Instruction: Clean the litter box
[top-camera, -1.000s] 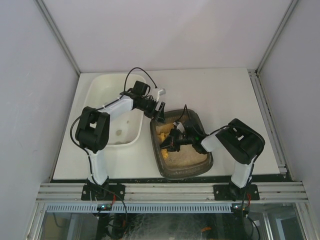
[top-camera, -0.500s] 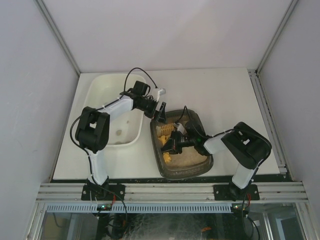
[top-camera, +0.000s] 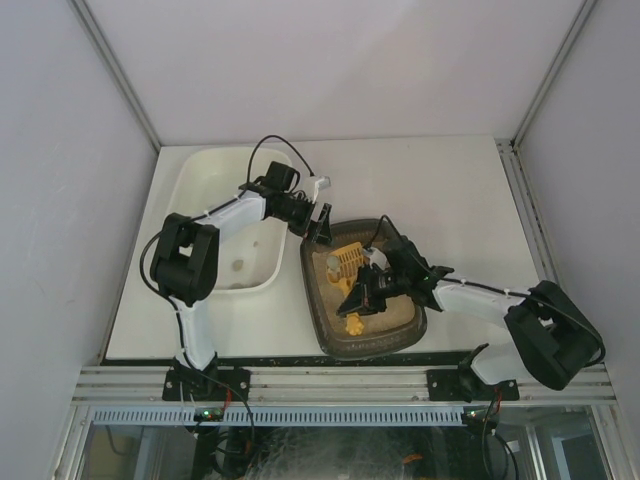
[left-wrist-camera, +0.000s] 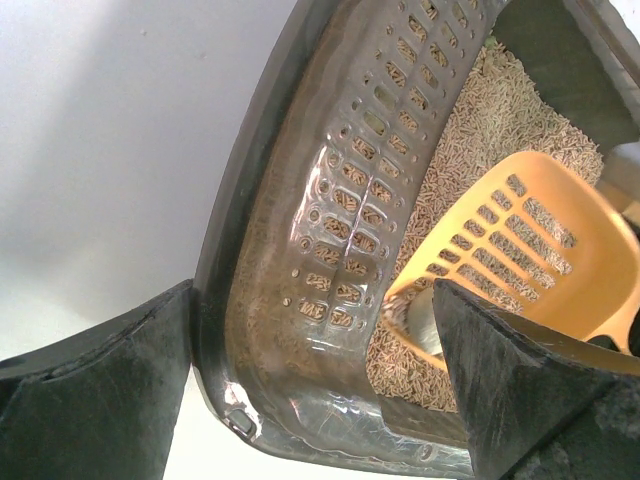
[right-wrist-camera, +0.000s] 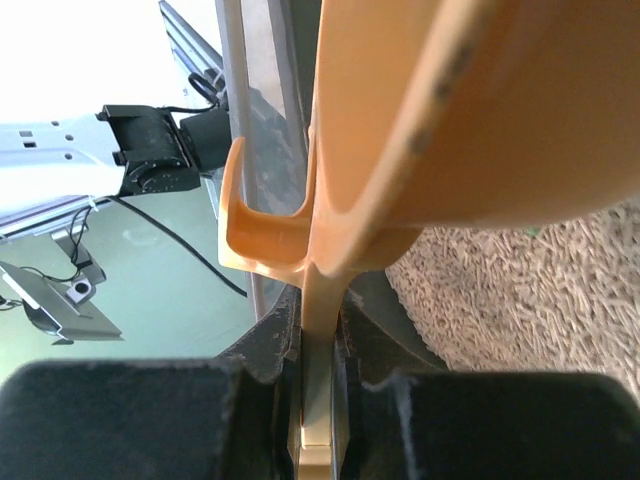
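The dark litter box with beige litter sits at the table's near middle. My left gripper is open astride its far-left corner rim; in the left wrist view one finger is outside the rim and one is inside over the litter. My right gripper is shut on the handle of a yellow slotted scoop, whose head sits over the far-left litter. The scoop head also shows in the left wrist view. In the right wrist view the handle is pinched between my fingers.
A larger white tub stands left of the litter box, with a small brown spot on its floor. The left forearm lies over the tub's right rim. Metal rails run along the table's near and right edges.
My right arm has stretched out, its elbow swinging right and toward the near edge. The scoop has moved and its head now faces up at the far left of the box. The left arm has not moved.
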